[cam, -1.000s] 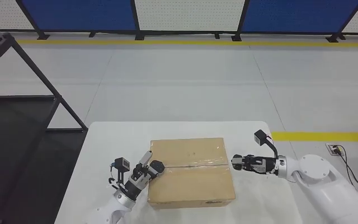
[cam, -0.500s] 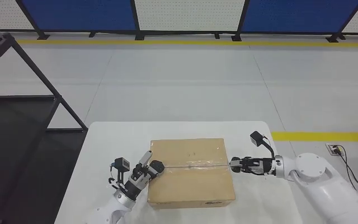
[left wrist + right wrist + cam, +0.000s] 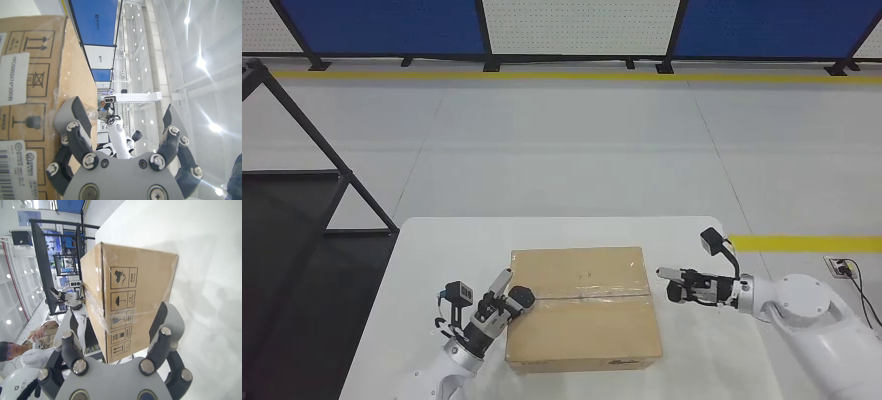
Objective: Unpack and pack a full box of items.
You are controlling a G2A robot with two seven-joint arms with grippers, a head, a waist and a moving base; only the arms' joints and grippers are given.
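My left fingers (image 3: 519,295) apart at box (image 3: 582,325) 9 o'clock end; right fingers (image 3: 666,280) apart off 3 o'clock end. Advise: pinch tape seam (image 3: 587,293) end, peel low.

Scene is brightly, evenly lit. Starburst glare is thrown by ceiling lamps (image 3: 200,63); soft shadows are cast on the table (image 3: 191,237).

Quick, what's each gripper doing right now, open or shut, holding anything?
Left gripper: jaws open, holding nothing, at the top edge of the box.
Right gripper: jaws open, holding nothing, facing the box's end.
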